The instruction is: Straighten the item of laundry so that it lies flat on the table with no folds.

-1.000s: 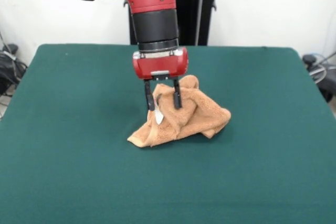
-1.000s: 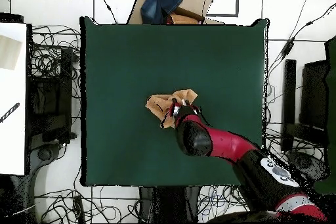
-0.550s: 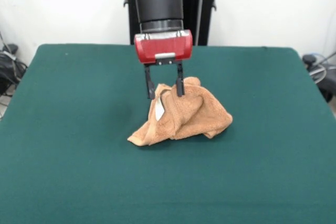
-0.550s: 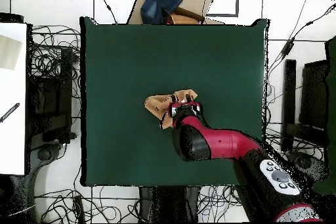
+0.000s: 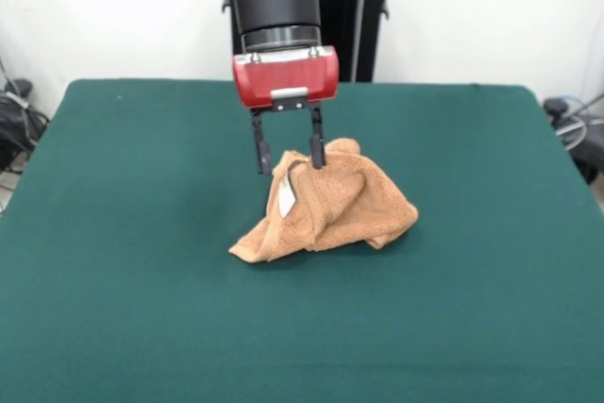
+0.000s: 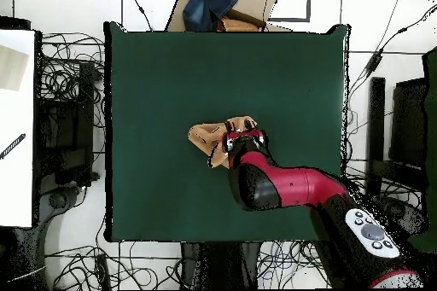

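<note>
tool [image 5: 288,155] spread over crumpled towel [image 5: 326,209]; white label [image 5: 285,198] seen front only, arm hides overhead.

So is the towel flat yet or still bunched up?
Bunched: the towel sits in a creased heap on the table, its top between the open gripper.
</note>
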`<state>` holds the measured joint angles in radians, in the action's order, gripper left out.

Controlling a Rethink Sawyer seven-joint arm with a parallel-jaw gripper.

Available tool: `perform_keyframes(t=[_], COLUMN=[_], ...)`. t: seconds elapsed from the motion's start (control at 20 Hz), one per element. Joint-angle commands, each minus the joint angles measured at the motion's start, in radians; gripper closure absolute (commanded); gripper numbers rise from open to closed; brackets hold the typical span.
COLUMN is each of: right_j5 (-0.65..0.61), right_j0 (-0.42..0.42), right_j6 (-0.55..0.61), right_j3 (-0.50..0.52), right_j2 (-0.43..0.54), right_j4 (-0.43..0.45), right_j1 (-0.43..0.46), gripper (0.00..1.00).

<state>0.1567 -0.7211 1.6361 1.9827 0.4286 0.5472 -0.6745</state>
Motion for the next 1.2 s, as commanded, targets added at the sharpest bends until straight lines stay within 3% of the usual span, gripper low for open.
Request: perform_keyframes(t=[0.05,0.15,0.55,0.95,1.2], right_j5=[-0.168,-0.163,-0.182,-0.150,-0.191], right_j0=[0.017,-0.001,0.012,0.006,0.024], right_j6=[-0.023,0.060,0.093,0.062,0.048], right_j3=[-0.008,0.007,0.028,-0.042,-0.067], right_j2=[0.133,0.110,0.095,0.105,0.124], right_j4=[0.087,0.030,0.005,0.050,0.028], right_j1=[0.025,0.064,0.046,0.125,0.111], gripper=[0.00,0.00,0.00,0.00,0.00])
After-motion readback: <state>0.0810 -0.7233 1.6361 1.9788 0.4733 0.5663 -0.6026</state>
